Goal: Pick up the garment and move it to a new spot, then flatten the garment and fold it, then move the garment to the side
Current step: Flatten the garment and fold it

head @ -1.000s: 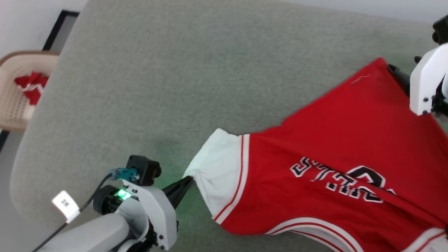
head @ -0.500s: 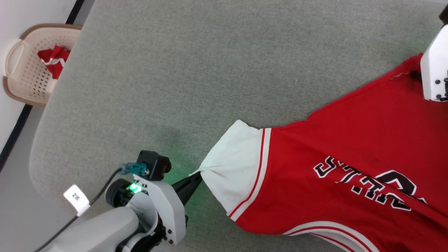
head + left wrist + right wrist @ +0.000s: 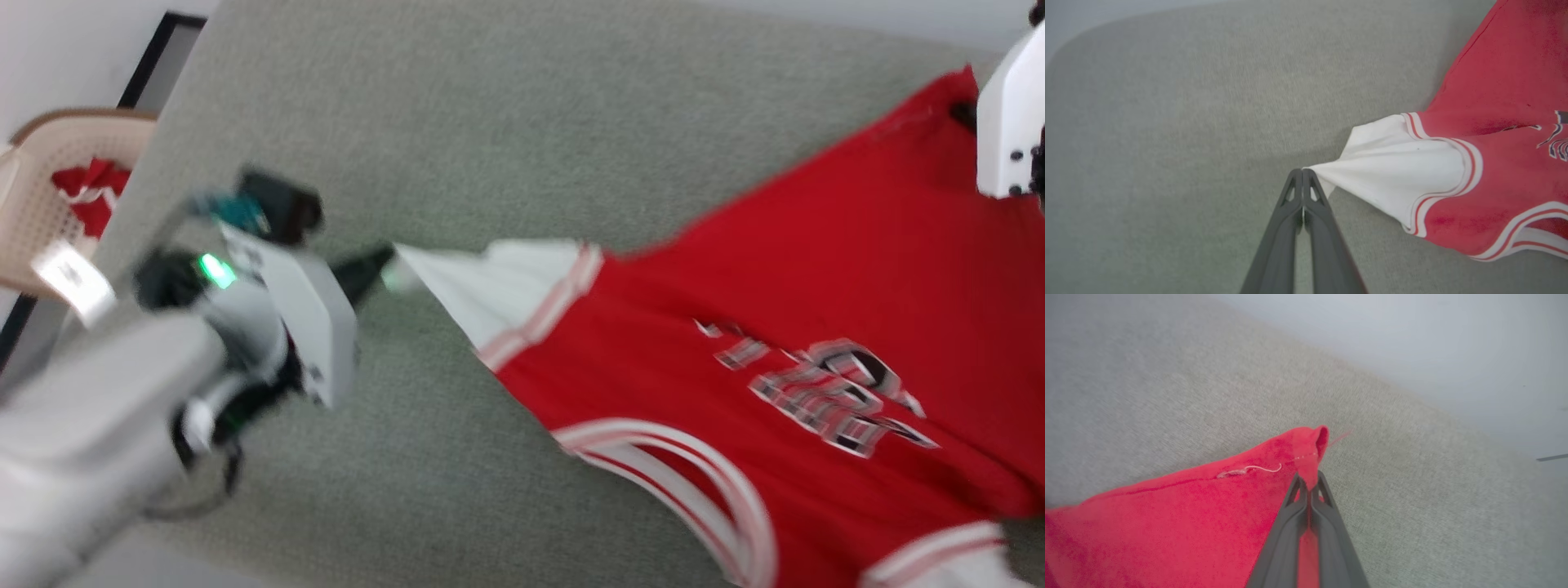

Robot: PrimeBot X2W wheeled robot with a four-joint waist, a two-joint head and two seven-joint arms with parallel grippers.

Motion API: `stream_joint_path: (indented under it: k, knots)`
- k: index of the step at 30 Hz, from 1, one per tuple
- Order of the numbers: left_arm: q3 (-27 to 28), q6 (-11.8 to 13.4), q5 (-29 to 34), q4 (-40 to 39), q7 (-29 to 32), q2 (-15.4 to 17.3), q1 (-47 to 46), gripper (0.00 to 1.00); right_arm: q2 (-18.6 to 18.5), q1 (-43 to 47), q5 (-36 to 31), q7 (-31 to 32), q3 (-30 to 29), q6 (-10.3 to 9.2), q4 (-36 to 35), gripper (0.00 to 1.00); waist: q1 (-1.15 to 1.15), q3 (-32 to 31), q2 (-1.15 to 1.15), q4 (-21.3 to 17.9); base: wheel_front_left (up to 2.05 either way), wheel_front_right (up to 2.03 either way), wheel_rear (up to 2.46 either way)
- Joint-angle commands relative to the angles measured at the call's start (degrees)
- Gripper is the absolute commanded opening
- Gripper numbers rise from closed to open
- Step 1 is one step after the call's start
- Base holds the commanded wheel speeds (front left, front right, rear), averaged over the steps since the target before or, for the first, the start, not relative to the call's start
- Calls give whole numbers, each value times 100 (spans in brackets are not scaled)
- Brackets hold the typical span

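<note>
While it is held at two places, the garment (image 3: 775, 269) is spread over the right part of the grey-green table (image 3: 490, 122), with the printed side up. Its red body reaches from the far right corner of the table towards the near edge. The black-and-white lettering (image 3: 824, 392) on the chest is blurred in the head view and cannot be read.

The left gripper (image 3: 1302, 173) is closed, with both dark fingers pressed together on the tip of one white sleeve (image 3: 1396, 171). The cloth of this sleeve is drawn into a sharp point at the fingertips and widens again towards the thin red-and-white stripes at the seam. A shadow lies on the table under the sleeve, so this part seems a little raised, but I cannot tell how much.

The right gripper (image 3: 1308, 482) is also closed, and it pinches a red corner (image 3: 1310, 449) of the garment at the far side. The red fabric sticks up between the fingers and folds over above their tips. A loose white thread (image 3: 1249, 470) lies along the hem just beside this corner. Between the two grippers the upper edge of the garment bends where the sleeve meets the body.

At the left, past the table edge, stands a beige perforated basket (image 3: 33, 220) with a small red-and-white cloth bundle (image 3: 86, 192) inside, well apart from the garment.
</note>
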Motion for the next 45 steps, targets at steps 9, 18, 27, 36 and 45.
stream_joint_path:
  k: [9,18,27,36,45]
  knots:
    - [303,-274,464,737,1081,108,-1958,0,-281,-487,314,-424,149,-11,-890,0,0,-806,0,-690,0,0,0]
    - [366,-619,1140,1982,1148,-443,-3476,0,-270,-981,338,-833,-39,-11,-1123,0,0,-1147,0,-990,0,0,0]
    - [408,-919,1591,3186,661,-955,-4408,0,-148,-1364,93,-1067,-193,-11,-1018,0,0,-1209,0,-1152,0,0,0]
    - [367,-1135,2053,4366,-187,-1344,-5288,0,26,-1764,-231,-1417,-371,-11,-758,0,0,-730,0,-1380,0,0,0]
    - [297,-1164,2445,5278,-904,-1740,-6259,0,369,-2443,-902,-2365,-680,-11,-172,0,0,389,0,-1616,0,0,0]
